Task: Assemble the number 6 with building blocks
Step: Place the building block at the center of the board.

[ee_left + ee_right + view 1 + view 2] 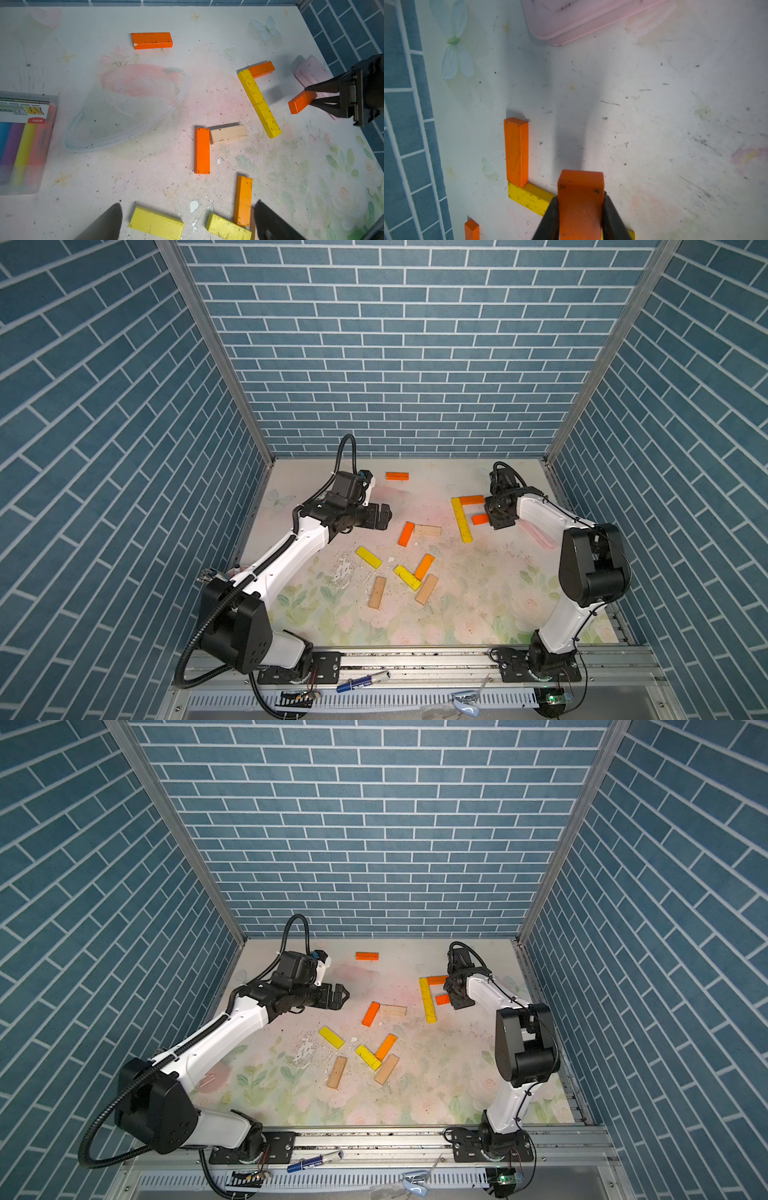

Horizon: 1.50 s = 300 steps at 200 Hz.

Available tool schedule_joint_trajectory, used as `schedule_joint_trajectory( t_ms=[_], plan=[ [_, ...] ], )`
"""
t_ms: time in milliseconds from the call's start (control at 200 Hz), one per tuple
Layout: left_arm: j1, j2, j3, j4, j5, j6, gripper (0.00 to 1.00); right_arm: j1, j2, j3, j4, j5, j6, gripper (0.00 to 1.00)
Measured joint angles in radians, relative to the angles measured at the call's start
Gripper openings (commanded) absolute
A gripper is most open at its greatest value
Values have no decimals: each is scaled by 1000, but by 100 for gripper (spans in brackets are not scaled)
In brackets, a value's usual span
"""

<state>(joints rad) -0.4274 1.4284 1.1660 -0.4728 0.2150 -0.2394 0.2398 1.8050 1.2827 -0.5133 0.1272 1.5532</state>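
Your right fingers (pixel 548 220) are clamped on a flat orange wooden plank (pixel 581 193), just beside the column of two yellow wooden planks (pixel 462 520) and under the orange top plank (pixel 471 500). I'd guess it's the 6's middle stroke. The left fingers (pixel 104 224) are wide open and empty over the spare planks (pixel 368 557) on the table (pixel 478 605).

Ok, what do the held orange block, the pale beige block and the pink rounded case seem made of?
Orange rectangular block in the right gripper: probably painted wood, matte opaque coat with dark chips.
Pale beige block: bare wood, grain lines show, unfinished.
Pink rounded case: likely plastic, smooth moulded stepped rim, dark scuff marks.
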Motion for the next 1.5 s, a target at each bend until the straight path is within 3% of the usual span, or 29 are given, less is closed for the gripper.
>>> schedule_joint_trajectory(
  t_ms=[870,1500],
  plan=[
    [0,50,0,0,14,0,99,-30,172,148,-28,-23,3,15],
    [0,53,0,0,14,0,99,-30,215,150,-33,-22,3,15]
  ],
)
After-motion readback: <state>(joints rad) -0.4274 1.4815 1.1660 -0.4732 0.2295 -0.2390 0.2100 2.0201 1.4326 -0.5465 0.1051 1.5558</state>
